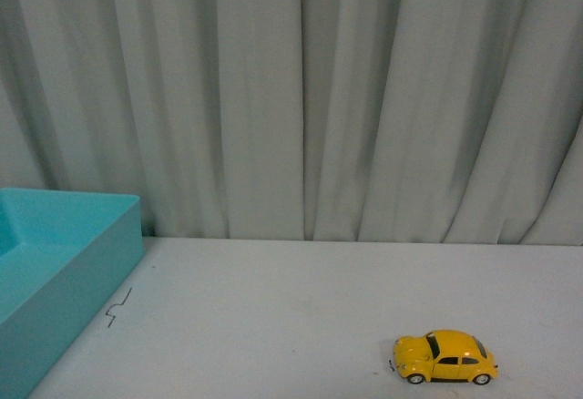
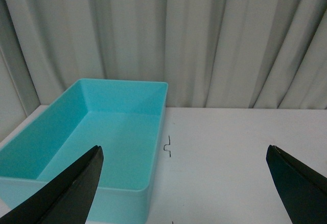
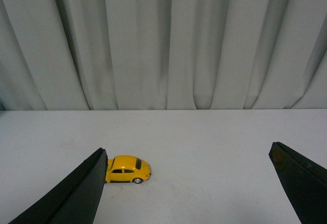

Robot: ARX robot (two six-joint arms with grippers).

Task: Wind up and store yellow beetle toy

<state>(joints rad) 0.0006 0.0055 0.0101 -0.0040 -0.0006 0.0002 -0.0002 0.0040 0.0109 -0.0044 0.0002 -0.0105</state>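
The left gripper (image 2: 184, 150) has its two dark fingers (image 2: 66, 193) spread wide. Nothing is held between them and they touch nothing. In the gap between them lie bare white table (image 2: 230, 152) and the near corner of a turquoise bin (image 2: 102, 132).

The right gripper (image 3: 188, 150) is spread just as wide and is also released. Its fingers (image 3: 71, 193) hold nothing. In the right wrist view one finger overlaps the front end of the yellow toy car (image 3: 129, 169). That is only overlap in the picture, because the car sits farther back on the table, apart from the finger.

In the front view the yellow toy car (image 1: 444, 358) stands upright on its wheels on the table (image 1: 301, 308), near the front edge and on the robot's right. It is well apart from the bin (image 1: 64, 262), which sits at the far left. The car is seen side-on. Its long axis runs across the table from left to right, roughly parallel to the curtain (image 1: 301, 98) behind. Its nose and front bumper point to the robot's left, toward the bin's side, and its rounded tail points right.

A small thin dark mark (image 1: 118, 308) lies on the table just beside the bin's wall. Neither arm appears in the front view.
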